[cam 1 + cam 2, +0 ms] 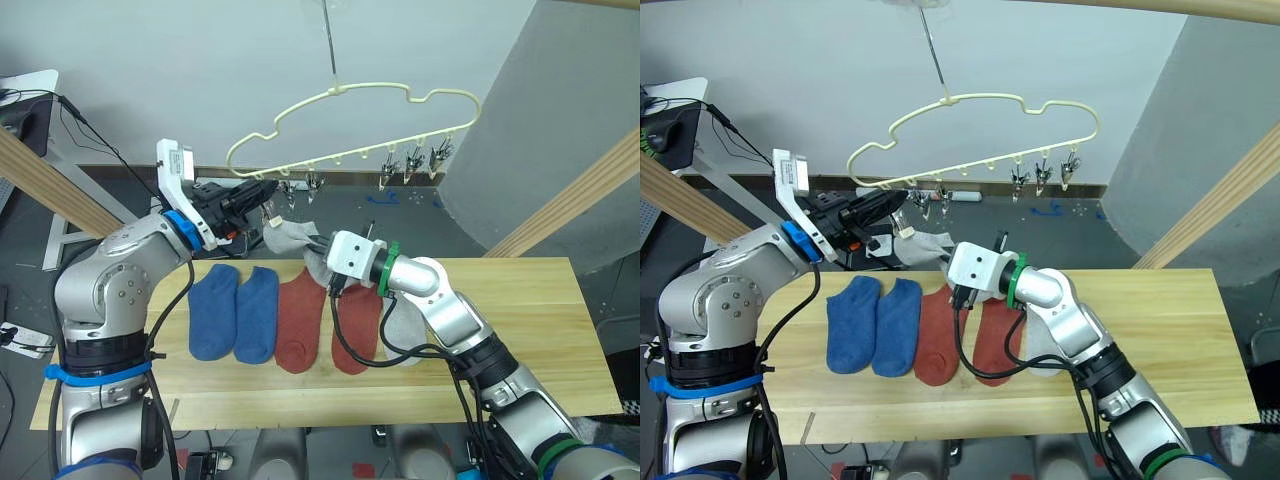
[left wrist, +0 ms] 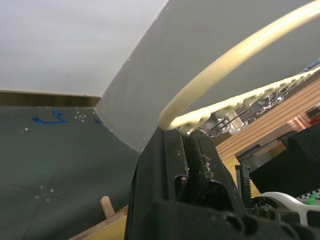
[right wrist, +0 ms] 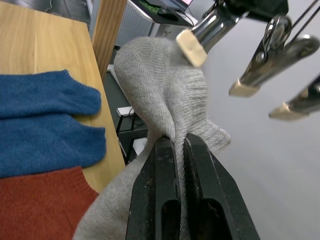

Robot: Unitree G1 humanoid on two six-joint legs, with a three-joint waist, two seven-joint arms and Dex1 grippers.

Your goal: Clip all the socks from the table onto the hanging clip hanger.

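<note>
The pale-yellow clip hanger [image 1: 350,90] hangs above the table [image 1: 520,330] with metal clips [image 1: 412,160] along its lower bar. My left gripper [image 1: 266,190] is shut on the hanger's leftmost clip, and the clip's pale tip sticks out from between its fingers. My right gripper [image 1: 318,243] is shut on a light grey sock [image 3: 160,90] and holds it up just below the left clips [image 3: 192,47]. Two blue socks [image 1: 235,312] and two rust-red socks [image 1: 328,322] lie in a row on the table. Another grey sock [image 1: 405,325] lies partly under my right arm.
Thick wooden poles slant up on the left [image 1: 50,185] and on the right [image 1: 590,190] of the table. A desk with cables [image 1: 30,100] stands at the far left. Bare planks lie to the right of the sock row.
</note>
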